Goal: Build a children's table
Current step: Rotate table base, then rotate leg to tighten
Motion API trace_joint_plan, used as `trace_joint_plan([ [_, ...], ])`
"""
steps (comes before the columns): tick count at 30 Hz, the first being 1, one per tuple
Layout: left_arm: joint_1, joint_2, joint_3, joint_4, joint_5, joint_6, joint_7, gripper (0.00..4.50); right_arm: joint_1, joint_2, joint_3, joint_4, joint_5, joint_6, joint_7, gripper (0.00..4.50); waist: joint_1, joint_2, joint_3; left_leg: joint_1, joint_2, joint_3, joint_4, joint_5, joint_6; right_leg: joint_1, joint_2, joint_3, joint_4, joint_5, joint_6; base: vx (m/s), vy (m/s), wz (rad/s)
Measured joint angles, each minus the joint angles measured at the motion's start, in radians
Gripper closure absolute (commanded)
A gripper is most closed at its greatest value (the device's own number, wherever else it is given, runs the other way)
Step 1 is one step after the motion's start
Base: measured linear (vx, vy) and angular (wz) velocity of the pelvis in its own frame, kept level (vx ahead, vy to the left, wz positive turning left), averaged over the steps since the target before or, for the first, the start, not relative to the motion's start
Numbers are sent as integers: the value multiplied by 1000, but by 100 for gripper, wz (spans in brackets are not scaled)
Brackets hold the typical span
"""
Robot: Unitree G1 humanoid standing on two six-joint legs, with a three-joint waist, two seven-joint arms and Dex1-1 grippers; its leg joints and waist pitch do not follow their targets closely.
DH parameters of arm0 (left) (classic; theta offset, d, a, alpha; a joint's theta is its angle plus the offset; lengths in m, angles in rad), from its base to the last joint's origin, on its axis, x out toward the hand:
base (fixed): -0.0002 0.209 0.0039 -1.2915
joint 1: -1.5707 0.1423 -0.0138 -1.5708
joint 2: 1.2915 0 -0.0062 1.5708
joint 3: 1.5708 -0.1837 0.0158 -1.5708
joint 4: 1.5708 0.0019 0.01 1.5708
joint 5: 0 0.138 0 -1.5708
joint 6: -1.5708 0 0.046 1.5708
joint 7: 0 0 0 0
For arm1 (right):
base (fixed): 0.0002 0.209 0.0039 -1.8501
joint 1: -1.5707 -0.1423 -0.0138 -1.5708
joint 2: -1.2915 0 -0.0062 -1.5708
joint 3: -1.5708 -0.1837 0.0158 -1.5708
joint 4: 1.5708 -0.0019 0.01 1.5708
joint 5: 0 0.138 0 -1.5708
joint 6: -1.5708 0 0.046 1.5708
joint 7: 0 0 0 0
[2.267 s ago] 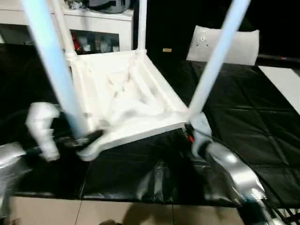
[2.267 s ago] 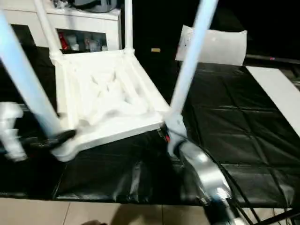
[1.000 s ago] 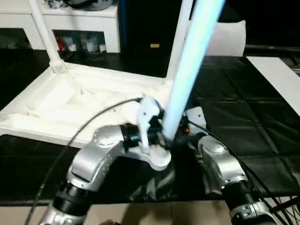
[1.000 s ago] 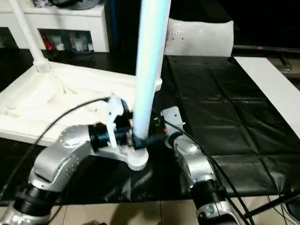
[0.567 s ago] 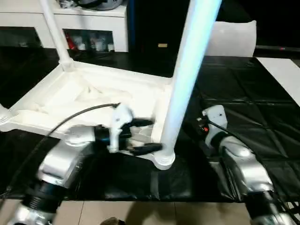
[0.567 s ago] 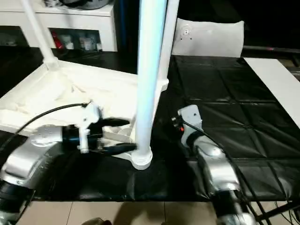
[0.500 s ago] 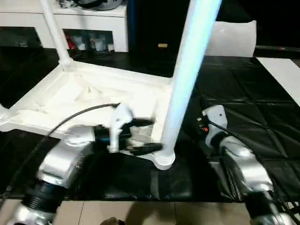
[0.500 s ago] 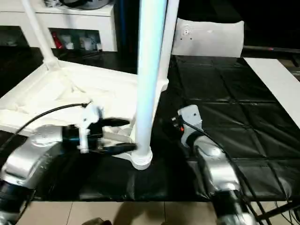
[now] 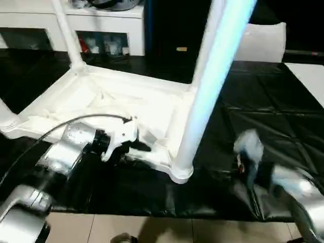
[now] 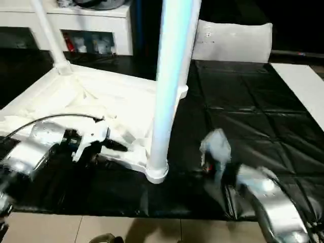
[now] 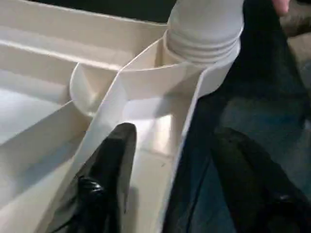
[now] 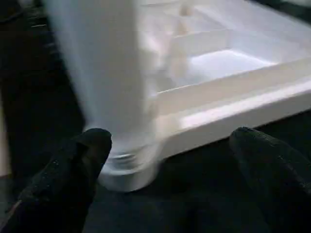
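Left gripper [image 9: 137,148] straddles the near rim of the upturned children's table [image 9: 109,104], one finger inside the rim wall, one outside, jaws partly apart, not visibly pinching yet. My read: it's bracing the frame beside the near corner socket so the leg [image 9: 207,96] stays seated. That leg rises from the socket at lower centre of the frame, just right of the left gripper. Right gripper [image 12: 170,160] is wide apart, holding nothing, aimed at the same leg base from lower right, near but not touching. Table lies upside down on the black mat [image 9: 263,116], centre-left.
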Motion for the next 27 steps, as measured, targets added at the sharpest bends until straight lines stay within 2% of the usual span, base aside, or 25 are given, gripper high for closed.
trace_joint_plan([
  [1,-8,-8,-4,20,10,-18,-7,217,7,-6,0,-15,3,4,3,0,0,0,0,0,0,0,0,0,0,0,0,0,0,0,0,0,0,0],
  [3,-21,-20,-16,56,18,-42,-17,220,10,-14,0,-28,8,10,12,0,0,0,0,0,0,0,0,0,0,0,0,0,0,0,0,0,0,0],
  [11,-87,-70,-39,200,63,-127,-38,298,19,-32,2,-49,15,26,33,0,0,0,0,0,0,0,0,0,0,0,0,0,0,0,0,0,0,0],
  [15,-95,-86,-39,250,73,-154,-48,310,25,-38,12,-53,18,29,41,0,1,0,0,0,0,0,0,0,0,0,0,0,0,0,0,0,0,0],
  [17,-100,-94,-39,279,75,-172,-57,340,31,-38,24,-53,18,29,44,0,2,0,0,0,0,0,0,0,0,0,0,0,0,0,0,0,0,0],
  [19,-114,-96,-39,307,81,-182,-63,346,34,-38,27,-52,18,27,46,0,3,0,0,0,0,0,0,0,0,0,0,0,0,0,-1,0,0,0],
  [22,-126,-103,-39,330,84,-195,-70,383,37,-38,28,-52,17,24,47,0,5,0,0,0,0,0,1,0,0,0,-1,0,0,0,-1,0,0,0],
  [25,-126,-110,-35,332,83,-191,-90,392,37,-38,28,-51,16,20,49,0,7,0,0,0,0,0,1,0,0,0,-1,0,0,0,-1,0,0,0],
  [27,-126,-113,-28,332,82,-178,-101,427,37,-38,29,-51,16,18,50,0,8,0,0,0,0,0,1,0,0,0,-1,0,0,0,-1,0,0,0],
])
